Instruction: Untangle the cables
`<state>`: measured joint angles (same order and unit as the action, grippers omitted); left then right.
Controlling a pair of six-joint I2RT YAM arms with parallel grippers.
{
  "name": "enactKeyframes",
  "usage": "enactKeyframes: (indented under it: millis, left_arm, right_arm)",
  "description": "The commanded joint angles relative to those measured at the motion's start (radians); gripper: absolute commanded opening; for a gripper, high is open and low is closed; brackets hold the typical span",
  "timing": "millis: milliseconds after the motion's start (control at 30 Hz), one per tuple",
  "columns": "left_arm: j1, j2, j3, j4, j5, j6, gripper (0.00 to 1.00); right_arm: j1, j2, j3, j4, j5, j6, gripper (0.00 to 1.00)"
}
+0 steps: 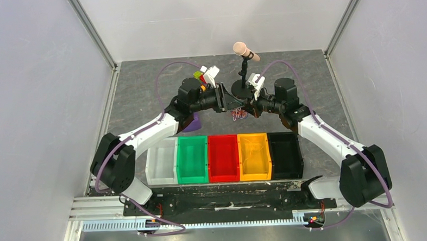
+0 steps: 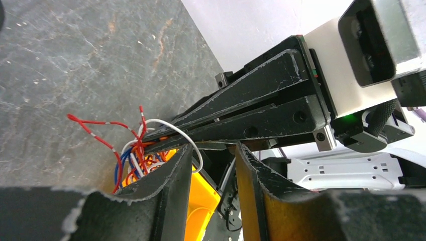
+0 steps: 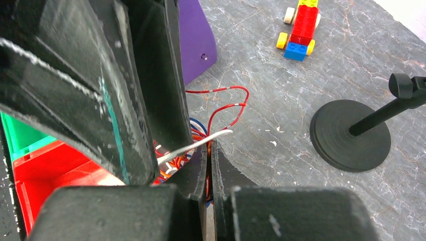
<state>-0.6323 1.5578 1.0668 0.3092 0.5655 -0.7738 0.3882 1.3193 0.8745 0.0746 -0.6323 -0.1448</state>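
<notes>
The cables [image 1: 237,115] are a small tangle of thin red, white, blue and orange wires, held between the two grippers above the grey table. My right gripper [image 3: 210,145] is shut on the cables, with orange and red strands pinched between its jaws. It also shows in the top view [image 1: 249,109]. In the left wrist view its long black fingers [image 2: 241,115] cross the frame and clamp the bundle [image 2: 133,155]. My left gripper [image 2: 213,150] is open right beside the bundle, and a white wire loops over its left fingertip into the gap. It also shows in the top view [image 1: 227,104].
A row of bins stands near the arms: clear [image 1: 161,162], green [image 1: 192,159], red [image 1: 224,158], yellow [image 1: 254,157], black [image 1: 285,155]. A microphone on a round-based stand [image 1: 243,86] is just behind the grippers. A toy brick car [image 3: 300,30] and a purple object [image 3: 196,35] lie to the left.
</notes>
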Motion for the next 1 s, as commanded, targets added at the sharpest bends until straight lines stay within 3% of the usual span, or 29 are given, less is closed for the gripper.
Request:
enactKeyframes:
  millis: [0, 233, 400, 500, 533, 833, 967]
  left_arm:
    - [-0.022, 0.022, -0.003, 0.078, 0.044, -0.07, 0.43]
    - [-0.024, 0.023, -0.011, 0.069, 0.012, -0.071, 0.51]
    - [-0.024, 0.023, -0.011, 0.128, 0.056, -0.095, 0.28]
    - [-0.027, 0.017, 0.0, 0.173, 0.1, -0.091, 0.04]
    - [-0.027, 0.01, 0.007, 0.181, 0.109, -0.088, 0.02]
    - [-0.024, -0.043, 0.107, 0.137, 0.164, 0.024, 0.02]
    - [-0.02, -0.05, 0.156, 0.083, 0.156, 0.082, 0.02]
  right_arm:
    - [-0.003, -0.045, -0.005, 0.066, -0.037, 0.022, 0.0]
    - [-0.003, -0.078, -0.037, 0.079, -0.06, 0.025, 0.0]
    - [-0.003, -0.081, -0.067, 0.092, -0.067, 0.019, 0.0]
    - [-0.012, -0.059, -0.083, 0.106, -0.052, 0.019, 0.0]
    - [-0.018, -0.047, -0.083, 0.108, -0.049, 0.019, 0.02]
    - [-0.115, 0.129, -0.094, 0.108, -0.015, -0.061, 0.14]
    - [-0.17, 0.202, -0.092, 0.105, -0.009, -0.078, 0.15]
